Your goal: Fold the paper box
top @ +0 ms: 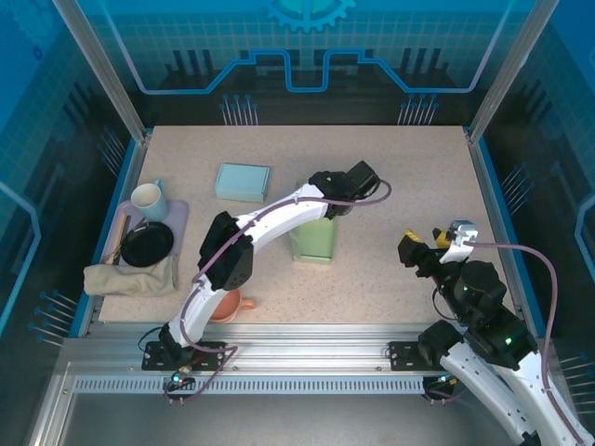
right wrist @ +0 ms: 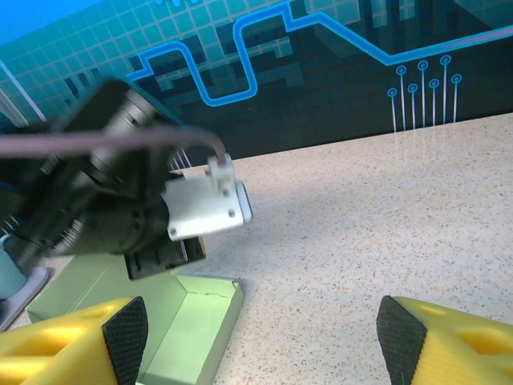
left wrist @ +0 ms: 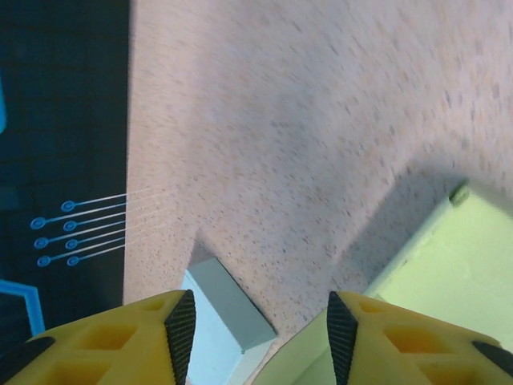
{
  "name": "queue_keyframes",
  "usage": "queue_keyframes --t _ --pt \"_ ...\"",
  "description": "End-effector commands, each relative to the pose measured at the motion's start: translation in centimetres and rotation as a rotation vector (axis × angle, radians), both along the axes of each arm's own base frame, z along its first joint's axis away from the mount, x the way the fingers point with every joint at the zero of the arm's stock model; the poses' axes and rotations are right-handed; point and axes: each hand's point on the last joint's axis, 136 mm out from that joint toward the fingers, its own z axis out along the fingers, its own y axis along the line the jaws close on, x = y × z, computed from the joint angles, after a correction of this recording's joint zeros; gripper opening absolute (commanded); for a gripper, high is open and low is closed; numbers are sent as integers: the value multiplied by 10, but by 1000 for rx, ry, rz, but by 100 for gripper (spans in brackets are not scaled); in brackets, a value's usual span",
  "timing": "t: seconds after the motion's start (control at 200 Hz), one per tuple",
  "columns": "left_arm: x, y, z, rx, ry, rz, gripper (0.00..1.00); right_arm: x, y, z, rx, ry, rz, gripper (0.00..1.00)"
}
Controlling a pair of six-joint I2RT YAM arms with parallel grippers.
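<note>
One paper box (top: 313, 240) | open side up | long axis roughly near-far

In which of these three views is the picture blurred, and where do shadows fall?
Left wrist view: the table looks streaked, as if by motion, and a soft shadow lies on it beside the green box. Right wrist view: the left arm is blurred, while the table's speckle is sharp. Top external view: sharp and evenly lit.

Matt green paper box (top: 312, 245), speckled table (top: 400, 177)
</note>
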Motion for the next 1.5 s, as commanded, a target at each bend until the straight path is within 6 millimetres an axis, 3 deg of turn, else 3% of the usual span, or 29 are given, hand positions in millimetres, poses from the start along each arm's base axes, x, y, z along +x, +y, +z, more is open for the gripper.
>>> queue_keyframes --t 0.0,0.11,0.265,0.45,0.675,0.81,0.96,1.15,1.295,1.495 --pt "-14 -13 95 -366 -136 84 52 1 4 2 17 -8 20 79" --pt "-39 10 130 -594 -175 238 54 -1 5 3 19 -11 29 79" --pt "-91 70 140 -928 -163 476 65 -1 10 3 28 -9 56 79" --pt "-148 103 98 -1270 -19 584 74 2 15 -1 27 9 74 79" --pt "-178 100 63 -1495 156 638 79 8 17 -8 9 29 61 79" --pt "-181 92 54 -1526 169 645 82 13 20 -13 1 46 68 79" --pt "-168 87 46 -1452 126 665 84 17 27 -19 -6 73 88 79" --pt "-145 88 57 -1292 3 661 81 19 32 -21 -3 83 109 79" --pt "-133 80 59 -1188 0 625 66 17 35 -20 8 84 125 79" --pt "-110 81 33 -1088 42 669 49 15 35 -18 14 76 131 79"
